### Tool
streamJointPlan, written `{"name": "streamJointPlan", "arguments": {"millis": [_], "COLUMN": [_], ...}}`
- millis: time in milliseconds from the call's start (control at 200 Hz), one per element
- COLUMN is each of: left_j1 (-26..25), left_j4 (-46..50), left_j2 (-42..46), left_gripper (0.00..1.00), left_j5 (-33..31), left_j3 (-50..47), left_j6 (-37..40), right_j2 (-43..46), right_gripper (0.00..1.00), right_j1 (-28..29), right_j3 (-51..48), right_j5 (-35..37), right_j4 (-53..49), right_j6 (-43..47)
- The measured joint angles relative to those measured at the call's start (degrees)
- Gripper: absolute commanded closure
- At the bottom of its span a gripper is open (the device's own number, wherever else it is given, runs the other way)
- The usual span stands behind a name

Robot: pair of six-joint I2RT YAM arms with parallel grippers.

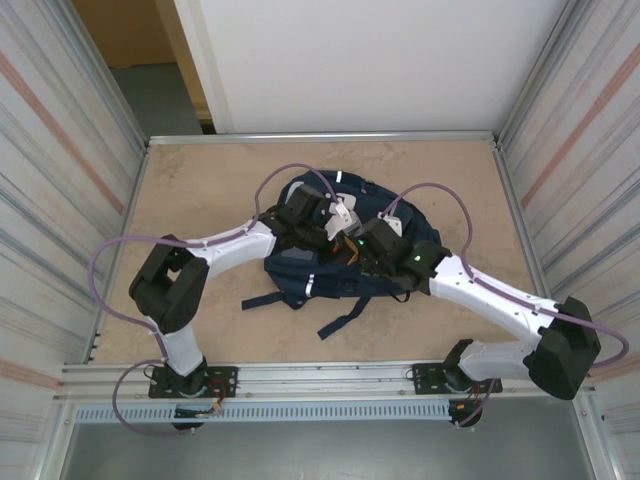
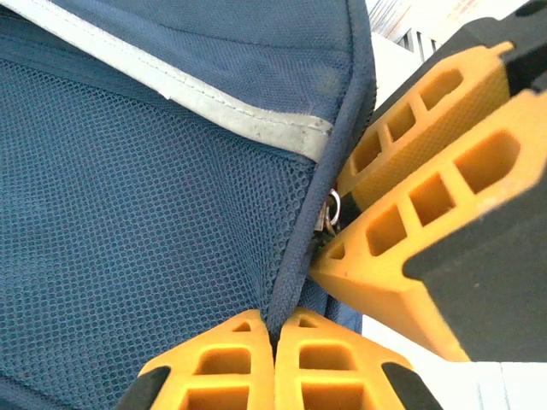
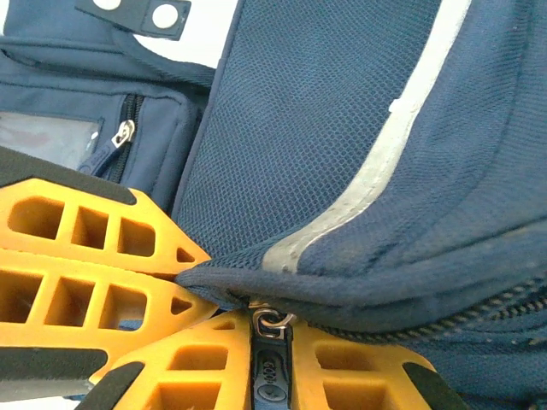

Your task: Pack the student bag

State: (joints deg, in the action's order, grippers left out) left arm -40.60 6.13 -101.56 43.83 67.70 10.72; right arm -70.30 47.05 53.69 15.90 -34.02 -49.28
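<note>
**Two-arm grasp at the zip of the student bag [image 1: 300, 272].** The bag lies flat at the middle of the table [image 1: 200, 190], well apart from all four edges. Its straps [image 1: 340, 322] trail toward the near edge.

*Left:* the left gripper [image 2: 275, 331] reaches in from the near left corner. Its jaws are fully closed, pinching the navy piped seam [image 2: 295, 256] beside the mesh panel [image 2: 145, 222], so this edge of the bag is anchored.

*Centre:* the seam runs from that pinch to the small metal ring [image 2: 330, 212] of the slider, just beside it. The fingers of the two grippers almost touch here.

*Right:* the right gripper [image 3: 270, 346] comes from the near right corner. Its jaws are drawn nearly together around the black zipper pull [image 3: 269, 376], with the ring at their tips. Whether the pads already press firmly cannot be told. The zip teeth [image 3: 487, 318] run off to the right below a grey reflective stripe [image 3: 376, 175].

*Step in hand, as judged:* running the slider along its track.

- Hold the left pinch fixed as a counter-hold.
- Draw the pull away from it, in line with the teeth and not upward, so the fabric is taut and flat ahead of the slider.
- Move slowly, because slack mesh or lining near the track could snag and the narrow tab could slip free.
</note>
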Motion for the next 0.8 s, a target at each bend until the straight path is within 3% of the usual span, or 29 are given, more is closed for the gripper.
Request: {"name": "streamJointPlan", "arguments": {"millis": [396,797], "left_j1": [0.2,1.09], "left_j4": [-1.18,3.28], "left_j2": [1.31,4.57], "left_gripper": [1.0,1.0], "left_j5": [-1.01,-7.56], "left_j3": [-1.88,-4.5], "left_j6": [2.84,17.94], "right_j2": [4.81,5.7], "right_gripper": [0.94,0.98], "right_j1": [-8.79,-28.22], "right_j3": [-1.81,-4.39], "right_j5": [-14.99,-42.75], "right_j4": [0.63,0.61], "right_j6": [0.33,1.73]}}
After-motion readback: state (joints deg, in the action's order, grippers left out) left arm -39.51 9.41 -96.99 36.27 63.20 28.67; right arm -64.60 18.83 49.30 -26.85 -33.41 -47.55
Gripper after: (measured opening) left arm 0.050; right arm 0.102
